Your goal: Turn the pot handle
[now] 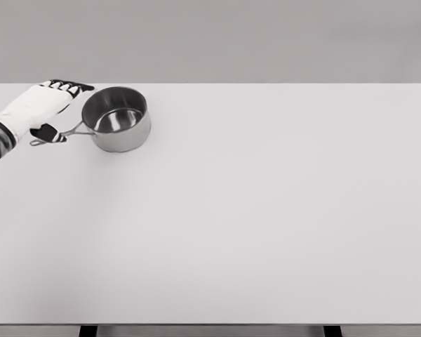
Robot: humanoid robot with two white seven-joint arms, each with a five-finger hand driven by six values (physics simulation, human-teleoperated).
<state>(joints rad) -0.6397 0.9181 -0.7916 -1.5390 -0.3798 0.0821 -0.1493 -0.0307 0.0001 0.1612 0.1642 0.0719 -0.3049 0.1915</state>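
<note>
While its fingers stretch flat, the left hand (42,105) has its thumb by the pot handle (56,135).

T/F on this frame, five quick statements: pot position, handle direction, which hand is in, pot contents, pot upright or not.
1. The shiny steel saucepan sits at the white table's far left. True.
2. Its thin wire handle points right. False: it points left, toward the arm.
3. The white left hand is at the handle, thumb by it. True.
4. The right hand is reaching in. False: it is not in view.
5. The saucepan lies tipped over. False: it stands upright and looks empty.
</note>
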